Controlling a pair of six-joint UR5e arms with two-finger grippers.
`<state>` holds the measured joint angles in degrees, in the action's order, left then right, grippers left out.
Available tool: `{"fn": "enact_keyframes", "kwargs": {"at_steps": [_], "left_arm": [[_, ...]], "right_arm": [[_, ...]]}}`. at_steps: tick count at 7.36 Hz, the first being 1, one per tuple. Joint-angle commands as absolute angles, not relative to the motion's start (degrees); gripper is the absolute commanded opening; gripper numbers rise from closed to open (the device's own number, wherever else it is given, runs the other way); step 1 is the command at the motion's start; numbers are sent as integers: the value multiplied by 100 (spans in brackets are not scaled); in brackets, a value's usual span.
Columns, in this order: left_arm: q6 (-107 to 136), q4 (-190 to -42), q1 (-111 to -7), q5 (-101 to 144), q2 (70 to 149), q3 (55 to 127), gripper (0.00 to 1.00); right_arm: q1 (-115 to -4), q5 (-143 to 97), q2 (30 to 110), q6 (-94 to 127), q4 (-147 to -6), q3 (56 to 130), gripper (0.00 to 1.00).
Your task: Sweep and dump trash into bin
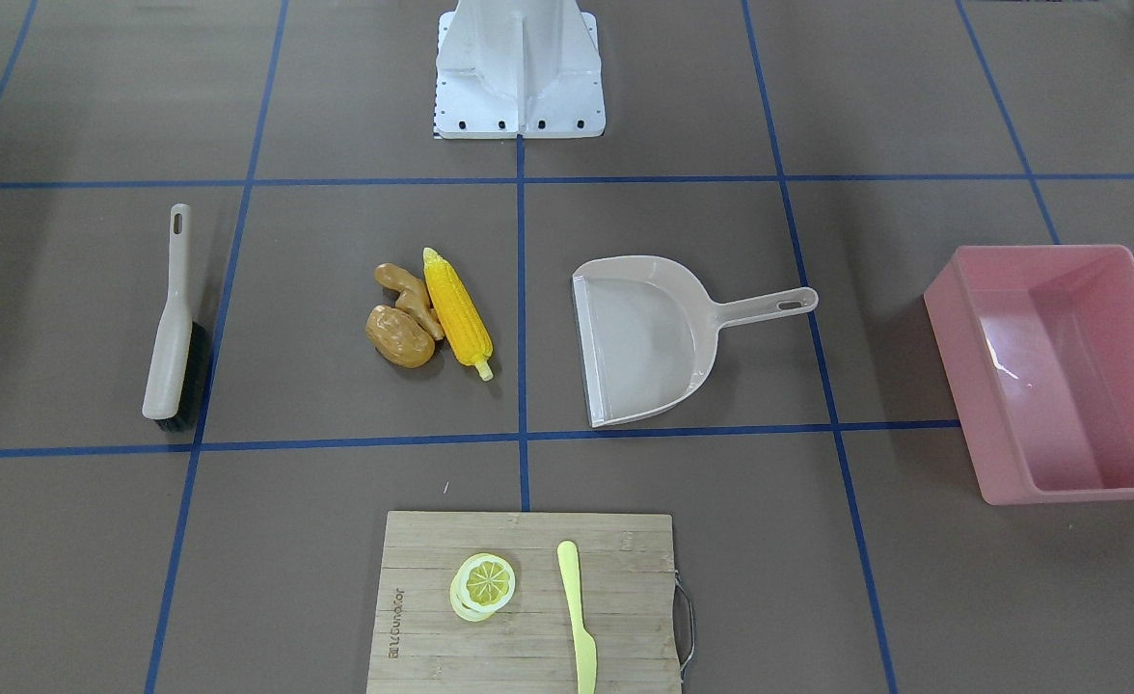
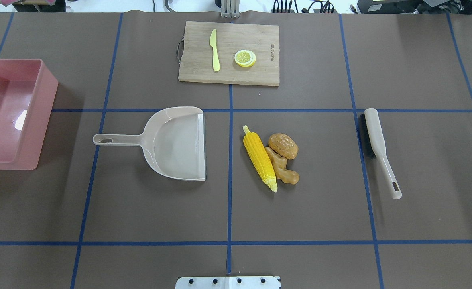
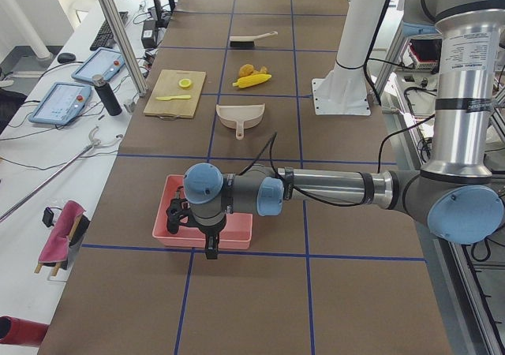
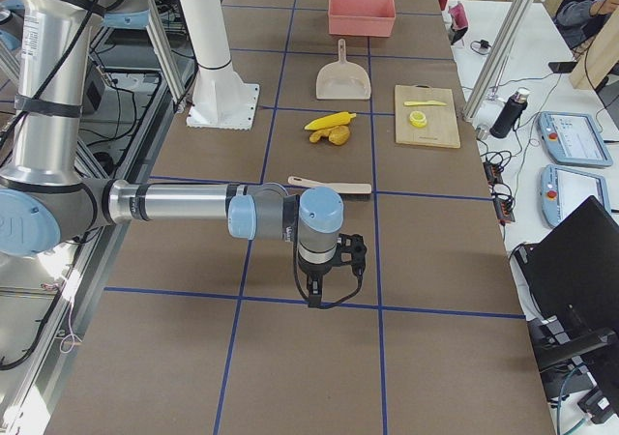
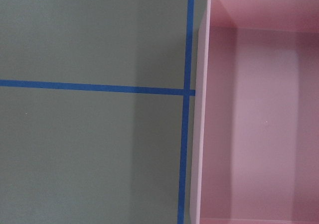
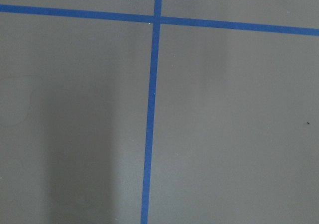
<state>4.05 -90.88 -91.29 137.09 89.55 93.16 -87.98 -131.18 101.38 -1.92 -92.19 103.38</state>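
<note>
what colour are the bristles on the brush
The bristles are black, on a beige brush; clearest in the exterior front-facing view.

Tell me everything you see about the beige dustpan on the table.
The dustpan is beige glossy plastic: a scoop with raised walls, a grey lip and a long handle with a hole. It lies empty on the brown table, mouth toward the corn cob, handle toward the pink bin. Nothing else touches it.
</note>
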Motion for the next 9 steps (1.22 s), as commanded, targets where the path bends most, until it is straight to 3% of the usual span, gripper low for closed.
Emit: {"fn": "enact_keyframes", "kwargs": {"at_steps": [1,6,9], "left_arm": [[404,-9088,-9114,13702,8965,9308,99],[404,-9105,-9114,13702,8974,9334,99],[396,-9114,-9123,13702,9017,9378,99]], "right_arm": [[-8798,-13218,10143,-185,-9220,10388,100],[-8448,-13727,10090,478,-9308,10721,100],[-6869,-13510,9845,2796,-9098,11397,100]]}}
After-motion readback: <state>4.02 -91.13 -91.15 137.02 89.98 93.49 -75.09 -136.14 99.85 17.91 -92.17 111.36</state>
